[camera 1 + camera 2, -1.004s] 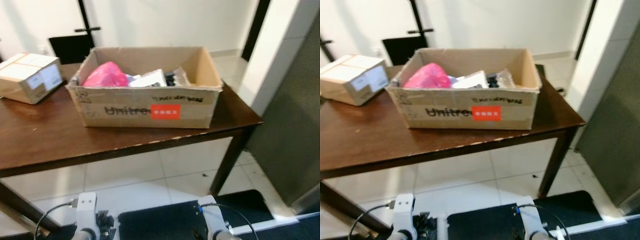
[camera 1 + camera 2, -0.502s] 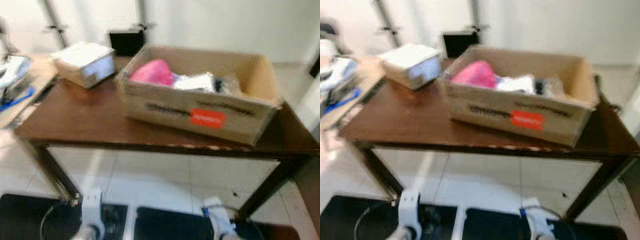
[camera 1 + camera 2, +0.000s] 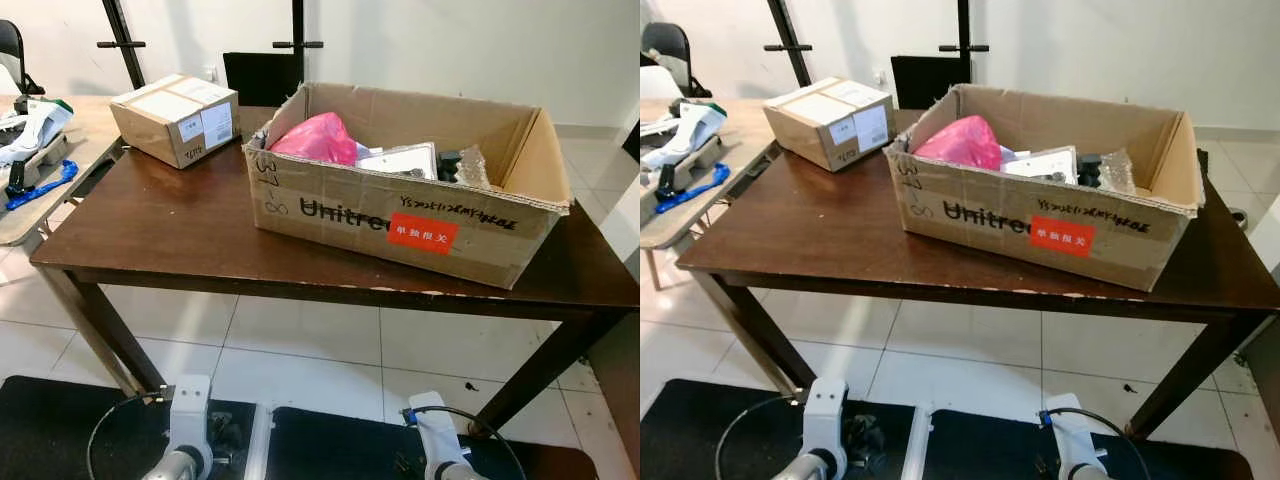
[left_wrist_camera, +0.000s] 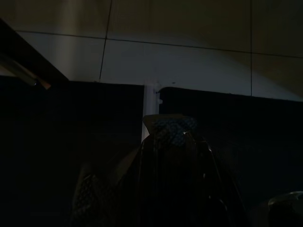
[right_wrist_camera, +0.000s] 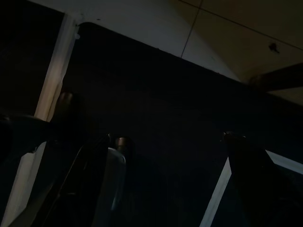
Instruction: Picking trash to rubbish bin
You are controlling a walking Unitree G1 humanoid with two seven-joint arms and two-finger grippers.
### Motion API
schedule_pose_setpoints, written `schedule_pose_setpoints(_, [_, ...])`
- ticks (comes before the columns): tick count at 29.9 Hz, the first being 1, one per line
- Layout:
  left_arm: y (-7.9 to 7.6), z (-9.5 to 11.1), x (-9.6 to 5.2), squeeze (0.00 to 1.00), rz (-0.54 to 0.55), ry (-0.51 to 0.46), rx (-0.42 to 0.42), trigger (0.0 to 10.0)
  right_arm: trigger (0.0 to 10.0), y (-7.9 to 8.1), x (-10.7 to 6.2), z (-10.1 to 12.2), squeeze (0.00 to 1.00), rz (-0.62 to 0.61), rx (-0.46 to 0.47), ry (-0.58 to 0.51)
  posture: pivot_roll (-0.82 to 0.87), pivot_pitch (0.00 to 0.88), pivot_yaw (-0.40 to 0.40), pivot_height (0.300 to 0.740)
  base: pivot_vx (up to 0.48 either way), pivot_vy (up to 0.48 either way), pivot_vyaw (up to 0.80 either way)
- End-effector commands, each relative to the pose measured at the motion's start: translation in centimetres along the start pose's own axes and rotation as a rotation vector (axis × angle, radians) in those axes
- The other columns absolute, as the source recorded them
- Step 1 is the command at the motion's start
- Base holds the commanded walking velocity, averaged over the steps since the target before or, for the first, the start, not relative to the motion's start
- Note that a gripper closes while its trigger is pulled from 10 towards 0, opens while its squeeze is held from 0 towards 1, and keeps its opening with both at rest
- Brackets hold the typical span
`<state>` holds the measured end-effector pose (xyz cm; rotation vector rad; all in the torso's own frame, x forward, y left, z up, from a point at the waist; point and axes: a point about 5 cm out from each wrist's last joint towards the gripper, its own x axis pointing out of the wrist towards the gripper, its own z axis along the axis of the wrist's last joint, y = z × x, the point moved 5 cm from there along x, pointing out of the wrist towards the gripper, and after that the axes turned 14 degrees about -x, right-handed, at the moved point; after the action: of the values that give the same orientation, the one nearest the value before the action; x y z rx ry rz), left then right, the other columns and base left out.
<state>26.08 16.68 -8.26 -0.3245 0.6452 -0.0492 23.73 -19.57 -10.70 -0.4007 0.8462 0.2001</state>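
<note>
My head cameras look down from nearby at the dark brown wooden table (image 3: 180,230); both wrist cameras face the dim tiled floor (image 4: 180,56).

Dark brown wooden bench (image 3: 170,235) on white tile floor (image 3: 300,345). Open cardboard box (image 3: 400,215) on bench toward right end, Unitree print and red label on front. Small sealed cardboard box (image 3: 175,118) on far left corner, apart from it

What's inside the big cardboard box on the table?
In the open cardboard box: a pink plastic bag at its left end, a white flat pack, something black and crinkled clear plastic. The front wall hides whatever lies lower or underneath them.
</note>
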Motion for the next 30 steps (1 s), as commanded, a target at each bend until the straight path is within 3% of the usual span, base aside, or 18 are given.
schedule_pose_setpoints(1, [0.0,-0.64,-0.05,0.0,0.007,0.026,-0.007,10.0,10.0,0.4,-0.17,-0.9,0.0,0.002,0.016,0.023,-0.07,0.102,0.042,0.74,0.0,-0.48,0.0])
schedule_pose_setpoints(9, [0.08,-0.45,0.05,0.0,0.011,0.031,0.001,10.0,10.0,0.38,-0.23,-1.15,0.0,-0.005,0.026,0.029,-0.07,0.104,0.048,0.74,0.0,-0.465,0.0])
schedule_pose_setpoints(18, [0.43,-0.75,-0.01,0.0,0.03,0.05,-0.002,10.0,10.0,0.49,-0.22,-1.17,0.0,0.0,0.03,0.032,-0.07,0.107,0.047,0.74,0.0,0.0,0.0])
schedule_pose_setpoints(30, [0.58,-0.58,-0.12,0.0,0.022,0.038,-0.017,10.0,10.0,0.71,-0.23,-1.27,0.0,0.004,0.032,0.033,-0.07,0.111,0.046,0.74,0.0,0.42,0.0])
